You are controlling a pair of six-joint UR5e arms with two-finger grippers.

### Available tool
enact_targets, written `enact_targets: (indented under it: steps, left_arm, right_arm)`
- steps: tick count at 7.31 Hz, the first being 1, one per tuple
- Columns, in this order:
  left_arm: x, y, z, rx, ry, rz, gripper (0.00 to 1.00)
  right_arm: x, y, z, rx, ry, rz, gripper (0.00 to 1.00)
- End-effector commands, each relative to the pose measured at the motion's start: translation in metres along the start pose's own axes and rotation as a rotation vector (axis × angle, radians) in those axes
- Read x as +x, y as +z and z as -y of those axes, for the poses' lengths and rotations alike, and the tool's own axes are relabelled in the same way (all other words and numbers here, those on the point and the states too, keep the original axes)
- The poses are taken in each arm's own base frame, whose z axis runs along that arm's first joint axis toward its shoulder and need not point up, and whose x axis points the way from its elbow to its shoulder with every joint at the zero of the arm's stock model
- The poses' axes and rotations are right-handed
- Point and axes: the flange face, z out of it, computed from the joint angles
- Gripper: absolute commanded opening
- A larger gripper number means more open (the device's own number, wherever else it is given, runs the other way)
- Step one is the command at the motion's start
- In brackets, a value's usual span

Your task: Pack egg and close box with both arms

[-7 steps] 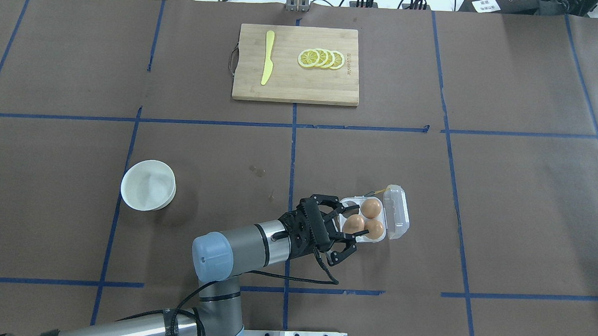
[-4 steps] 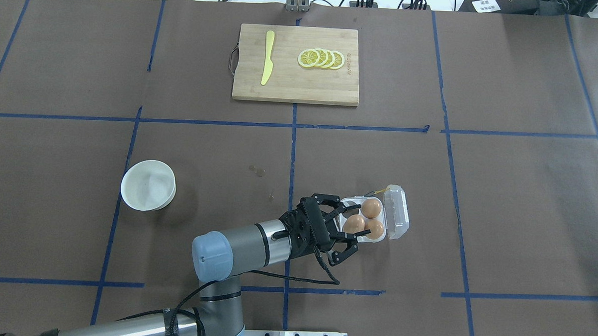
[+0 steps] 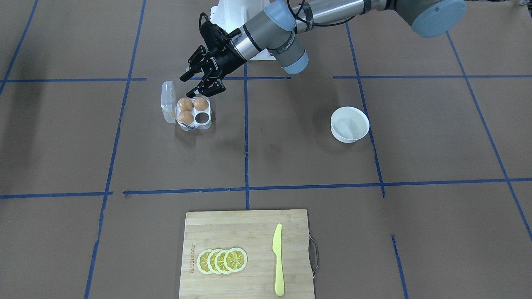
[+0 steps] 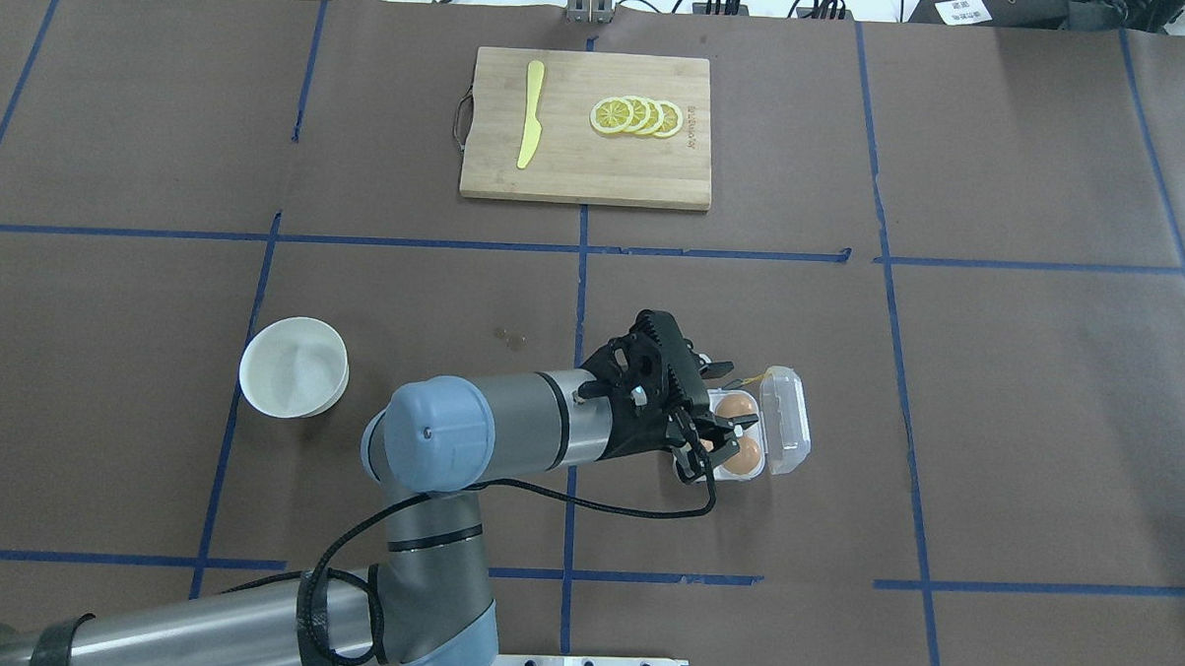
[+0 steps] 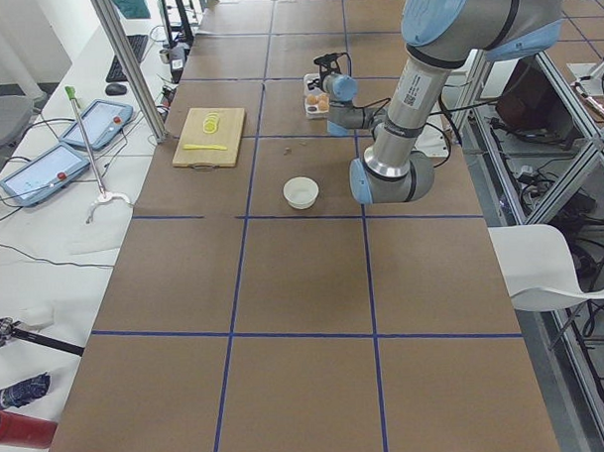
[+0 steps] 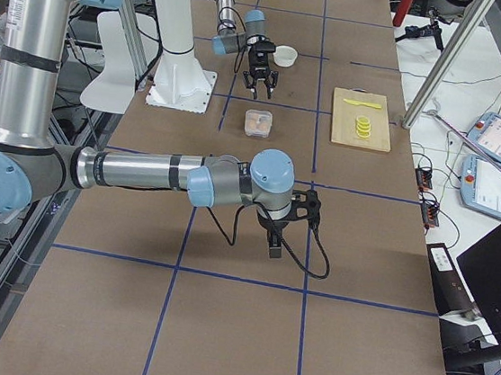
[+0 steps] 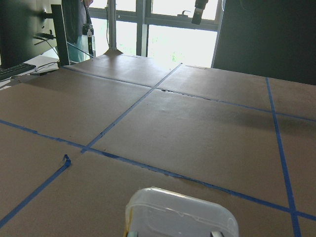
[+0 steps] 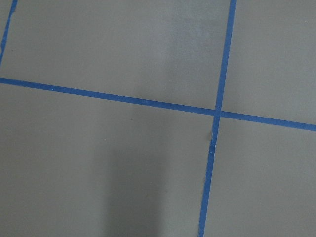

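Observation:
The clear box (image 3: 202,118) sits open on the table with its lid (image 3: 167,101) folded out to the side. Three orange-brown eggs lie in its cells, one being the egg (image 3: 185,104) beside the lid; the fourth cell is empty. My left gripper (image 3: 201,85) hangs open and empty just above the robot-side edge of the box. In the overhead view the left gripper (image 4: 713,421) covers the left cells of the box (image 4: 740,477), and an egg (image 4: 737,407) and the lid (image 4: 785,421) show past it. My right gripper (image 6: 277,243) appears only in the exterior right view, where I cannot tell its state.
A white bowl (image 4: 294,367) stands left of the arm. A wooden cutting board (image 4: 586,175) with a yellow knife (image 4: 529,114) and lemon slices (image 4: 637,116) lies at the far middle. Blue tape lines cross the brown table.
My left gripper has lifted and turned slightly, still over the box's left cells. The box and eggs have not moved.

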Motion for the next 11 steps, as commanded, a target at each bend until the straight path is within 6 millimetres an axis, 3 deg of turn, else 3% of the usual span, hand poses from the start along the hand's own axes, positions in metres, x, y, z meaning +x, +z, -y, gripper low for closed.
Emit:
enact_targets:
  steps: [1,2,3,5,6,7,8,9,10,11]
  left_arm:
    - [-0.048,-0.049,0.018,-0.197,-0.038,0.038,0.85]
    - [-0.072,-0.078,0.009,-0.246,-0.136,0.064,1.00]
    - [-0.104,-0.102,0.006,-0.297,-0.222,0.079,1.00]
    - [-0.177,-0.164,0.021,-0.409,-0.318,0.234,1.00]
    - [-0.229,-0.196,0.028,-0.489,-0.333,0.359,1.00]
    - [-0.255,-0.212,0.020,-0.572,-0.239,0.400,1.00]
    - [-0.300,-0.262,-0.009,-0.658,-0.125,0.440,1.00]
    - [-0.342,-0.312,-0.013,-0.706,-0.107,0.493,1.00]
    - [-0.376,-0.359,-0.017,-0.784,-0.217,0.550,1.00]
    - [-0.410,-0.414,-0.037,-0.870,-0.278,0.619,1.00]
  right_arm:
    - [0.001,0.000,-0.001,-0.001,0.001,0.000,1.00]
    - [0.001,0.001,-0.001,-0.002,0.002,0.000,1.00]
    - [0.001,0.001,-0.001,-0.001,0.001,0.000,1.00]
    - [0.001,0.000,-0.001,-0.001,0.004,0.000,1.00]
    - [0.000,0.000,0.000,0.001,0.005,-0.001,1.00]
    - [-0.002,-0.002,0.002,0.006,0.014,-0.004,1.00]
    - [-0.002,-0.002,0.002,0.007,0.030,-0.004,1.00]
    - [-0.002,-0.002,0.002,0.007,0.032,-0.004,1.00]
    - [-0.002,-0.002,0.002,0.007,0.032,-0.004,1.00]
    - [-0.002,-0.002,0.002,0.007,0.030,-0.004,1.00]
